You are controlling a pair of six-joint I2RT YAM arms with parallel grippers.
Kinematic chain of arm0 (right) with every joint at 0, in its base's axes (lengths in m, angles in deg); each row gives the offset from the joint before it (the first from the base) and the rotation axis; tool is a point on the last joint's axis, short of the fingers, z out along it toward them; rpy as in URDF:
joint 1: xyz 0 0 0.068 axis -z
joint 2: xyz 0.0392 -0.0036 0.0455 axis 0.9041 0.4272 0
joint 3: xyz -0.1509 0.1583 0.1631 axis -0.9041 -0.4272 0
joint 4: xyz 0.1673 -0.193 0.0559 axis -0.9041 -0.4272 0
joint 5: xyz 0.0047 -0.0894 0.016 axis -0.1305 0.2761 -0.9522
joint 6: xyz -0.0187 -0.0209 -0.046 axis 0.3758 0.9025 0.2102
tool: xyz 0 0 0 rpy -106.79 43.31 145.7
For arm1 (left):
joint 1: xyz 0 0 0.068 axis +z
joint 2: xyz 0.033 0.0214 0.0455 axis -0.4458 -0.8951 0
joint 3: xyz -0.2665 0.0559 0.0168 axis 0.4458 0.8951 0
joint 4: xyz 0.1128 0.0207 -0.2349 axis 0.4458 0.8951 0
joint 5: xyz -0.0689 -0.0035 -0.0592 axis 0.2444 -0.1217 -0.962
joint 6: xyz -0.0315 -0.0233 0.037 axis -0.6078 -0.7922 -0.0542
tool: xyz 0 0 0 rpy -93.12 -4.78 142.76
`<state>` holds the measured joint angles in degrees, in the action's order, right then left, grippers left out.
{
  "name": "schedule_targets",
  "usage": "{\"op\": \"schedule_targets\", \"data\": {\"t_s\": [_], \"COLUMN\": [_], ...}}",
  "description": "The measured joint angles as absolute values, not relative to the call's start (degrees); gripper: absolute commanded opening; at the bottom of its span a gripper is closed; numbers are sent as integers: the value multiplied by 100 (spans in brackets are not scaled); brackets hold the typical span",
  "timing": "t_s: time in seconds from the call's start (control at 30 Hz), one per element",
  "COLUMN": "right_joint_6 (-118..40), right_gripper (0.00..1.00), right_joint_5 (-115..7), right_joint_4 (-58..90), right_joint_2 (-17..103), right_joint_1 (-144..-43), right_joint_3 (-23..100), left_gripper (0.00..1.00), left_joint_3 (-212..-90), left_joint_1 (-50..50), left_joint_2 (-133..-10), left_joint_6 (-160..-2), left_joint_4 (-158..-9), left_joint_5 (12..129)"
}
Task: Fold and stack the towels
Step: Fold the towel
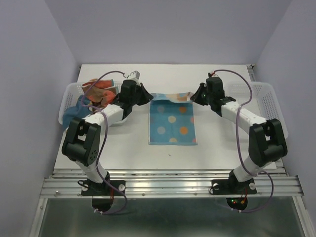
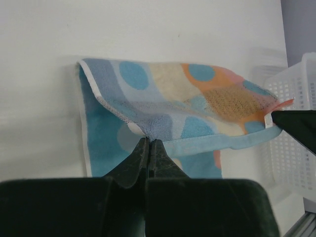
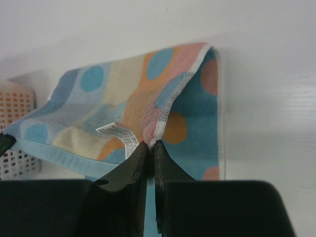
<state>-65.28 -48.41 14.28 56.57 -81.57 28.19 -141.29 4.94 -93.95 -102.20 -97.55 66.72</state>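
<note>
A blue towel with orange, cream and pale blue circles (image 1: 172,122) lies in the middle of the table, its far edge lifted. My left gripper (image 1: 148,97) is shut on the towel's far left corner (image 2: 148,133). My right gripper (image 1: 194,96) is shut on the far right corner (image 3: 154,132), beside a white care label (image 3: 120,134). The raised part hangs between the two grippers over the flat part, seen from both wrists. More towels, orange and dark blue (image 1: 94,96), are heaped in the left basket.
A white perforated basket (image 1: 69,101) holding the heap stands at the left edge, partly behind my left arm. A second white basket (image 1: 266,98) stands at the right edge, also seen in the left wrist view (image 2: 291,128). Grey walls enclose the table.
</note>
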Motion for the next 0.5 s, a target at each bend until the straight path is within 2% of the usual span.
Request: {"op": "schedule_targets", "data": {"t_s": [0.5], "right_joint_6": [-7000], "right_gripper": [1], "right_joint_5": [-4688], "right_joint_4": [1039], "right_joint_2": [3493], "right_joint_1": [-8789], "right_joint_3": [839], "left_gripper": [0], "left_joint_3": [-11734], "left_joint_1": [-356], "left_joint_2": [-7201], "left_joint_6": [-10893], "left_joint_4": [-9890], "left_joint_5": [7310]}}
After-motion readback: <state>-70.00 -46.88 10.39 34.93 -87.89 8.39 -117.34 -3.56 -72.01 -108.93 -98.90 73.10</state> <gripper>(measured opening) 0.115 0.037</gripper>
